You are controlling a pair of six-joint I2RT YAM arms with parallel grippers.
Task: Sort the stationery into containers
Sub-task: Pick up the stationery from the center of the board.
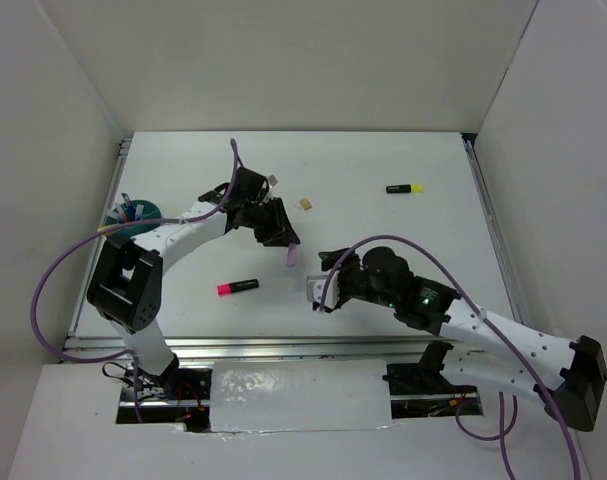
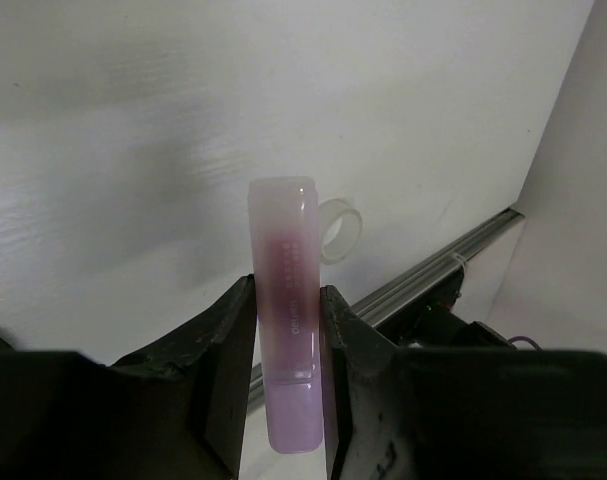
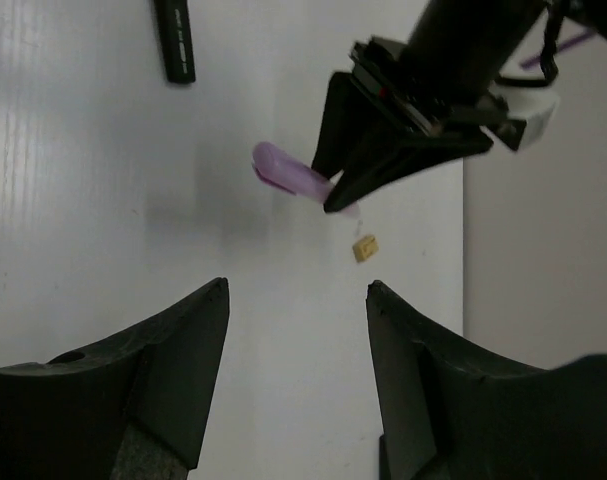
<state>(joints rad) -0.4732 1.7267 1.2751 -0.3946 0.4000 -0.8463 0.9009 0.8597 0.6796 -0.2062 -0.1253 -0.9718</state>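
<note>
My left gripper is shut on a pale purple marker and holds it above the middle of the table. The marker sticks out past the fingertips. A clear tape ring lies on the table beyond it, towards the near rail. My right gripper hovers high at centre right, open, with only bare table between its fingers. A tan eraser lies further back. A pink marker and a black-yellow marker lie loose. The teal cup at far left holds pens.
White walls enclose the table on three sides. A metal rail runs along the near edge. The left arm's purple cable loops out over the left side. The two grippers are close together at the table's middle.
</note>
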